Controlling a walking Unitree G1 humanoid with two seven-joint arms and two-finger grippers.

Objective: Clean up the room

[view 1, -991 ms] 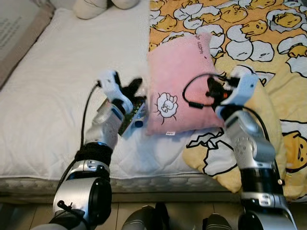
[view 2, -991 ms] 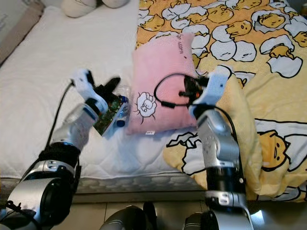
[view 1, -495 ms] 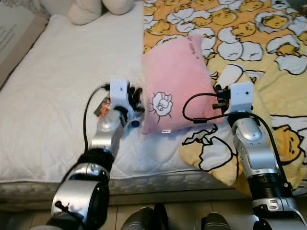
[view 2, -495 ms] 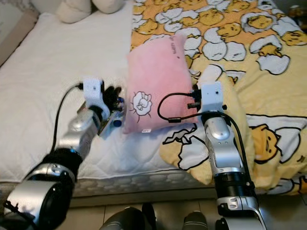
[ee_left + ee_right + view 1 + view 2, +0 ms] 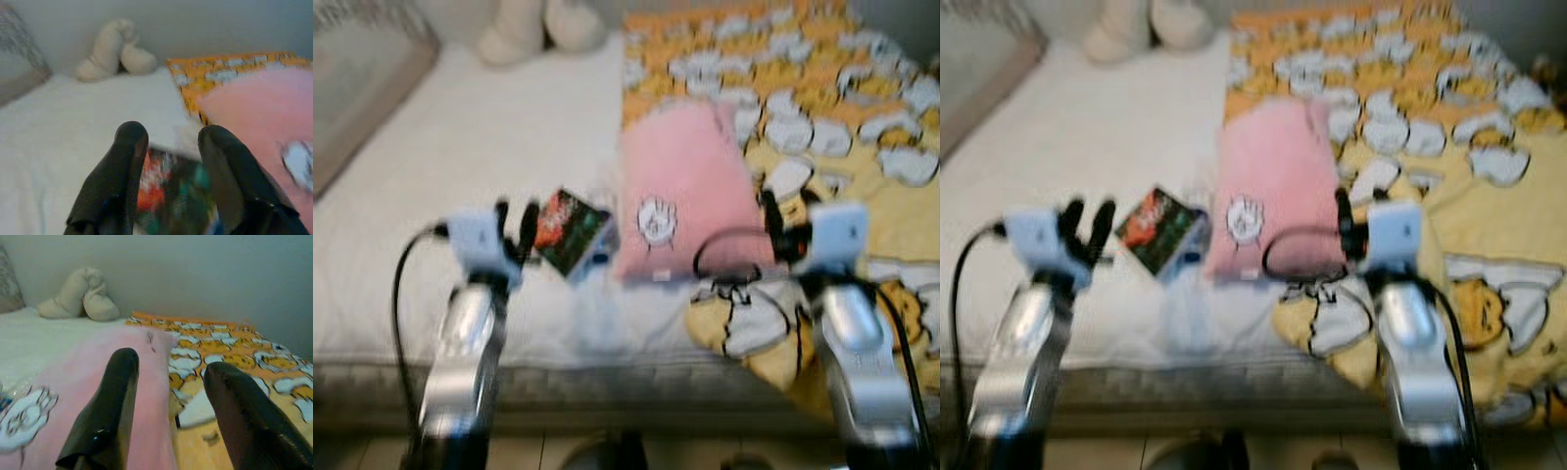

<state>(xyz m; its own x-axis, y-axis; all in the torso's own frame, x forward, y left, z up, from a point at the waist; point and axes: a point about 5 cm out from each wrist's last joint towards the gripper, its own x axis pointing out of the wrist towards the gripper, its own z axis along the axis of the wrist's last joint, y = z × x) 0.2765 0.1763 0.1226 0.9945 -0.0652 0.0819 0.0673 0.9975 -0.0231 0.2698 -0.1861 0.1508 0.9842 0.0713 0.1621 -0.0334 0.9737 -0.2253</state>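
Note:
The views are blurred. A pink pillow (image 5: 680,191) with a small white cartoon patch lies on the bed, across the line where the white mattress (image 5: 509,127) meets the blanket. A colourful snack packet (image 5: 570,230) lies on the mattress just left of the pillow. My left gripper (image 5: 516,223) is open, just left of the packet and apart from it; in the left wrist view the packet (image 5: 171,191) sits beyond the open fingers (image 5: 124,161). My right gripper (image 5: 168,367) is open at the pillow's (image 5: 73,396) right edge, holding nothing.
A yellow blanket with a duck-and-egg print (image 5: 822,88) covers the bed's right half. A cream plush toy (image 5: 524,24) lies at the head of the mattress. A grey cushion (image 5: 362,98) is at the far left. The mattress's front edge (image 5: 607,377) runs below my arms.
My left gripper has let go of the packet and drawn back to the left; the packet now lies free on the mattress. The whole picture has shifted and blurred.

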